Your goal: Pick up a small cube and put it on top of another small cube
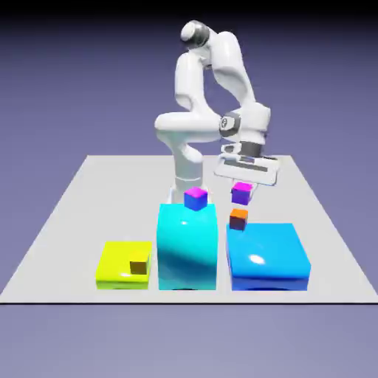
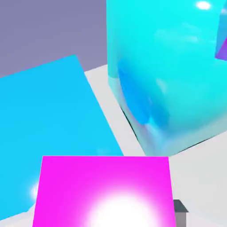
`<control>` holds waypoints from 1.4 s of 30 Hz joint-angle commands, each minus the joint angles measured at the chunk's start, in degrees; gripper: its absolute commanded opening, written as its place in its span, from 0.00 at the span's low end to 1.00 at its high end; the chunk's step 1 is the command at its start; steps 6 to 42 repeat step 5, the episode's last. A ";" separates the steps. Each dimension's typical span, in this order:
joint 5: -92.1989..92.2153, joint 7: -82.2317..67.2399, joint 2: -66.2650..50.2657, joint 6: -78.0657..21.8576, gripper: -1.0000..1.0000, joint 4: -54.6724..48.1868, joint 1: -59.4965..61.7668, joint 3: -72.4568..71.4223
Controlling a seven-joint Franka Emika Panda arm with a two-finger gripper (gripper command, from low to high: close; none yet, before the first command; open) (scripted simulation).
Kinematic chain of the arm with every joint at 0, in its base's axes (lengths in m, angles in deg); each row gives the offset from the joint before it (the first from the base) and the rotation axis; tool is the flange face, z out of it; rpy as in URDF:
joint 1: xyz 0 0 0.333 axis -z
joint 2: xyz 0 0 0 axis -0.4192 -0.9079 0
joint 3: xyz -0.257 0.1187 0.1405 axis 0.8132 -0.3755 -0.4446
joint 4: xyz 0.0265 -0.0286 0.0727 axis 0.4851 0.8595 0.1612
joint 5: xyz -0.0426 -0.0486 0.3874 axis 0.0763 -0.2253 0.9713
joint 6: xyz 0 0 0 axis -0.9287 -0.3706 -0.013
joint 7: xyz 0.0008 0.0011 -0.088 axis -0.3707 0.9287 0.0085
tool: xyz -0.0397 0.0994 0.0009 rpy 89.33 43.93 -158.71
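- There was one white arm [image 1: 190, 77]
- There was one table [image 1: 81, 214]
- There were three big blocks: yellow block [image 1: 117, 262], cyan block [image 1: 187, 247], blue block [image 1: 266, 251]
- There were four small cubes: violet-sided magenta cube [image 1: 241, 194], blue-sided magenta cube [image 1: 196, 198], orange cube [image 1: 238, 219], brownish-yellow cube [image 1: 139, 263]

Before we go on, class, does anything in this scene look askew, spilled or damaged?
Nothing looks spilled or damaged. One cube looks odd: the magenta cube is up in the air, above the orange cube, but the robot's fingers explain that, gripping it.
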 commanded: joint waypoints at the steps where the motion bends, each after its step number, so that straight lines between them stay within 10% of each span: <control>1: -0.24 0.37 -1.82 2.33 0.00 0.14 2.08 -1.77; 2: -0.45 0.70 -3.40 4.38 0.00 0.25 3.87 -3.30; 3: -0.45 0.70 -3.40 4.39 1.00 0.25 3.87 -3.30; 42: -0.21 0.32 -1.58 2.01 1.00 0.12 1.80 -1.53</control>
